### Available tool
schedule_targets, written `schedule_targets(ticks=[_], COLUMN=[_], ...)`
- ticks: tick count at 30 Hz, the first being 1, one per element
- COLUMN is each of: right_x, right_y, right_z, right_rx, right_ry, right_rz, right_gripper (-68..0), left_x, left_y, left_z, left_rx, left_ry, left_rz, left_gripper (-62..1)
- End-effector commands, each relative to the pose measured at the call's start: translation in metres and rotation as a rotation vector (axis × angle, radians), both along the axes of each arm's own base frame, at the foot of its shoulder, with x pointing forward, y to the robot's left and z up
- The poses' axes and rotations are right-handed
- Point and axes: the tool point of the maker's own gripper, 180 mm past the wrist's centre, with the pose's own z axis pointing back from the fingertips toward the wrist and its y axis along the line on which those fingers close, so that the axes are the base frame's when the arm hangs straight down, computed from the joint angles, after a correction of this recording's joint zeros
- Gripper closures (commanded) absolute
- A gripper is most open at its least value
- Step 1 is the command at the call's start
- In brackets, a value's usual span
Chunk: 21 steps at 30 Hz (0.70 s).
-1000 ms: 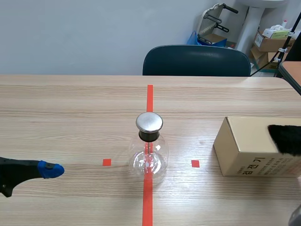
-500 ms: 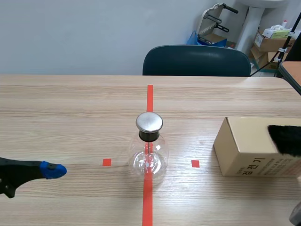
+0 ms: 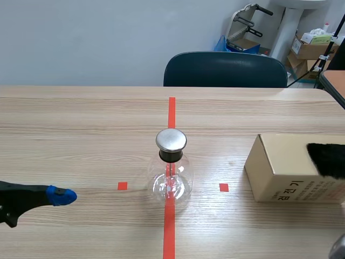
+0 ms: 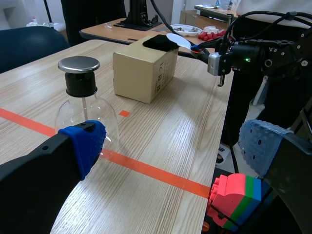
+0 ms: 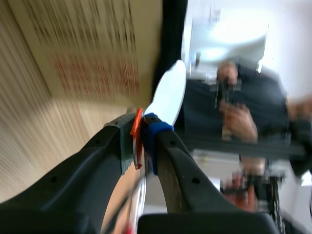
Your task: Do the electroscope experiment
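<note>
Electroscope is seen mid-table: clear glass flask, black neck, round metal cap, set upright on the red tape line between the two small red squares. Thin rod is seen hanging inside the glass. Left gripper is held low over the table, well to the left of the flask and apart from it; fingers are spread wide, blue pads bare, nothing gripped. In the left wrist view the flask is seen just ahead of one finger, no contact. Right gripper is clamped on a thin orange-red handle carrying a white oval paddle. Paddle is held up at the cardboard box, close to the black fuzzy patch on the box top; contact cannot be told. Box is laid on its side at the table's right, well apart from the flask, printed label facing the robot. Dark blue chair is pushed in at the far edge. Red, green and blue block is seen past the table edge, under the left gripper.
</note>
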Motion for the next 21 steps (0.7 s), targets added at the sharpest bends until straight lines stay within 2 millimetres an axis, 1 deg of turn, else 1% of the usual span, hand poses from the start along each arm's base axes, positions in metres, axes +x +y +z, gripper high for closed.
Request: schedule_targets(ticks=[1,2,3,5,7,9,10,11,12,15,17,18,19,21], right_x=[0.002,0.000,0.000,-0.001,0.000,0.001,0.001,0.001,0.001,0.001,-0.002,-0.002,-0.002,0.000], right_y=[0.016,0.024,0.028,0.026,0.013,-0.006,-0.012,-0.014,-0.011,0.019,0.032,0.033,0.029,0.011], right_z=[0.008,0.008,0.008,0.007,0.007,0.009,0.009,0.009,0.009,0.007,0.006,0.005,0.006,0.006], right_rx=[-0.027,-0.021,-0.017,-0.014,-0.020,-0.032,-0.036,-0.038,-0.039,-0.023,-0.014,-0.012,-0.012,-0.016], right_ry=[-0.038,-0.036,-0.036,-0.035,-0.039,-0.043,-0.044,-0.045,-0.043,-0.034,-0.030,-0.029,-0.031,-0.038], right_rz=[0.102,0.144,0.162,0.146,0.070,-0.032,-0.066,-0.075,-0.057,0.107,0.179,0.181,0.157,0.041], right_gripper=[-1.8,-1.8,-1.8,-1.8,-1.8,-1.8,-1.8,-1.8,-1.8,-1.8,-1.8,-1.8,-1.8,-1.8], left_x=[0.002,0.002,0.002,0.002,0.001,0.001,0.001,0.002,0.002,0.003,0.004,0.004,0.004,0.004], left_y=[-0.003,-0.003,-0.003,-0.003,-0.003,-0.003,-0.003,-0.003,-0.003,-0.003,-0.002,-0.002,-0.002,-0.002], left_z=[0.008,0.008,0.008,0.006,0.005,0.005,0.004,0.003,0.001,-0.003,-0.003,-0.003,-0.003,-0.003], left_rx=[-0.028,-0.028,-0.028,-0.019,-0.012,-0.011,-0.009,-0.001,0.011,0.038,0.041,0.042,0.042,0.041], left_ry=[-0.016,-0.016,-0.016,-0.013,-0.012,-0.013,-0.013,-0.015,-0.013,-0.018,-0.023,-0.024,-0.024,-0.024], left_rz=[-0.002,-0.002,-0.002,-0.002,-0.004,-0.005,-0.005,-0.002,-0.001,0.008,0.012,0.013,0.013,0.014], left_gripper=[-58.7,-58.7,-58.7,-58.7,-58.7,-58.7,-58.7,-58.7,-58.7,-58.7,-58.7,-58.7,-58.7,-58.7])
